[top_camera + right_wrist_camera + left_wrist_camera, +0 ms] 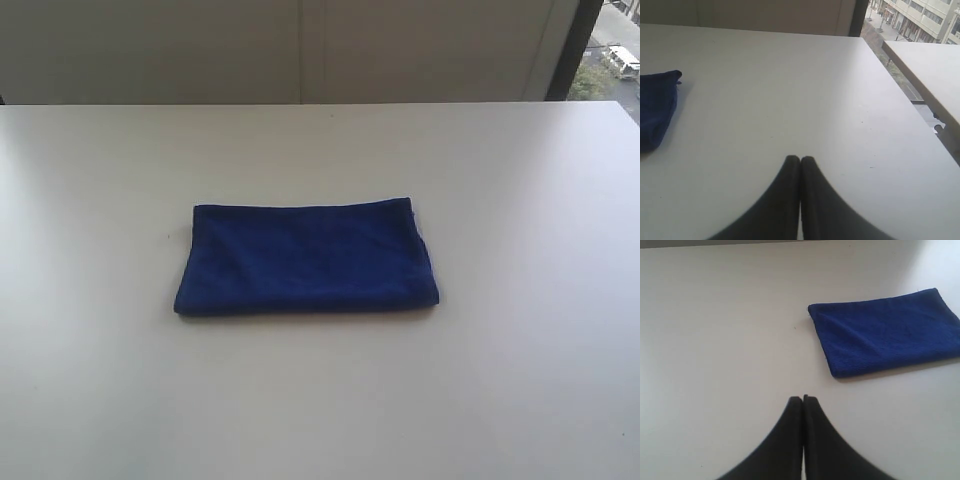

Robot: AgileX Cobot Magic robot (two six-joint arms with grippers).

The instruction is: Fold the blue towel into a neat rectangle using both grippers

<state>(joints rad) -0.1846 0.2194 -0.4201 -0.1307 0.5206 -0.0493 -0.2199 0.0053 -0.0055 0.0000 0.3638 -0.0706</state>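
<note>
A plain white table [320, 400] fills most of the exterior view. The blue towel [305, 260] lies flat on it, well back from the far edge and roughly centred across the width that shows. It is folded into a compact rectangle, with its long sides running parallel to the table's far edge. The long side nearest the camera looks rounded and thick, like a fold. At the towel's right end the layers do not line up exactly, and one far corner pokes out slightly. A tiny dark speck [170, 237] sits on the tabletop just beside the towel's left end.

Neither arm appears in the exterior view.

In the left wrist view, the left gripper [803, 399] hangs over bare table, apart from the towel. Its two black fingers [787, 435] are pressed together with nothing between them.

In the right wrist view, the right gripper [800, 159] is likewise clenched on nothing, over bare table well apart from the towel. Only one short end of the towel shows there. That view also shows the table's far right corner, a second white table [930, 65] beyond a gap, and buildings [920, 15] outside a window.
</note>
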